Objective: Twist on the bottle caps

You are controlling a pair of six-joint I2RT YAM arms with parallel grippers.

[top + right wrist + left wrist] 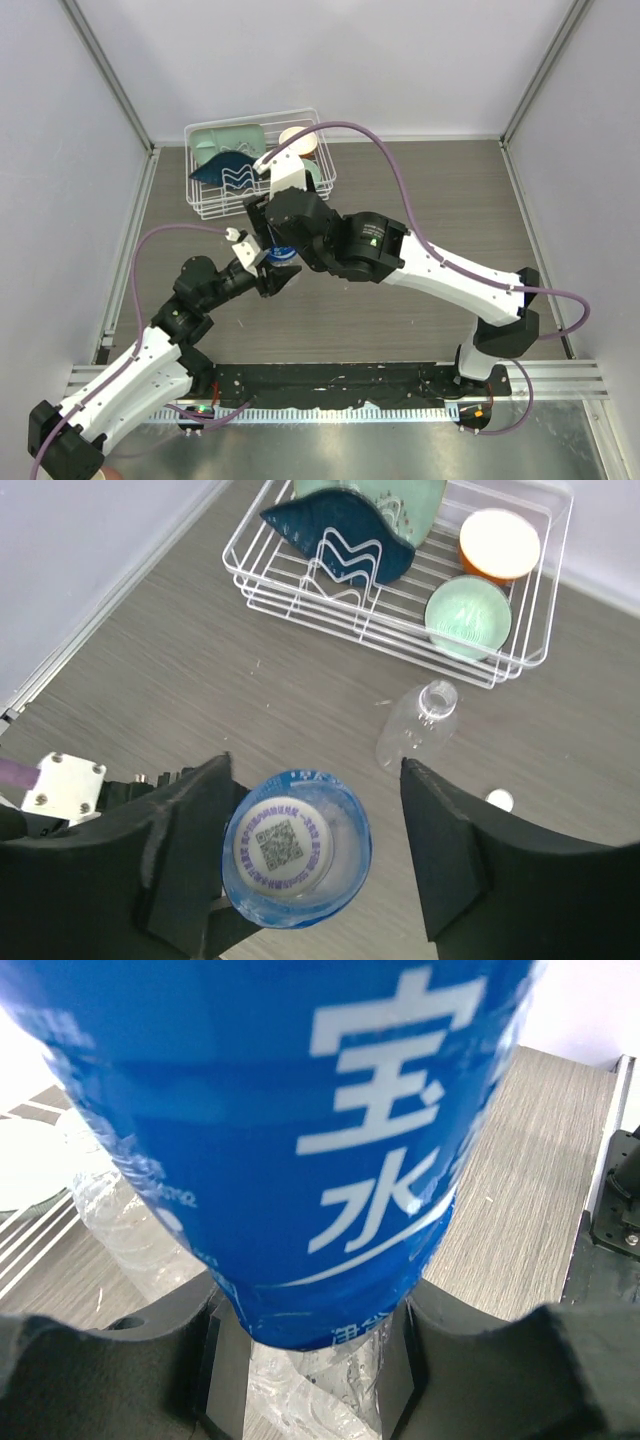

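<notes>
The blue-labelled bottle (300, 1110) stands upright in my left gripper (310, 1360), whose jaws are shut on its clear lower body. From above, a white cap (280, 845) printed with a QR code sits on its neck inside the blue label rim (345, 880). My right gripper (315, 810) hovers over the bottle top, jaws wide open on either side of it. The plain bottle (418, 720), neck uncapped, is on the table beyond. A second white cap (498, 800) lies on the table near it. In the top view the bottle (282, 253) shows between both grippers.
A white wire dish rack (260, 590) at the back left holds a dark blue plate (345, 535), a pale green bowl (467, 615) and a cream bowl (498, 542). The right arm (400, 255) crosses the table's middle.
</notes>
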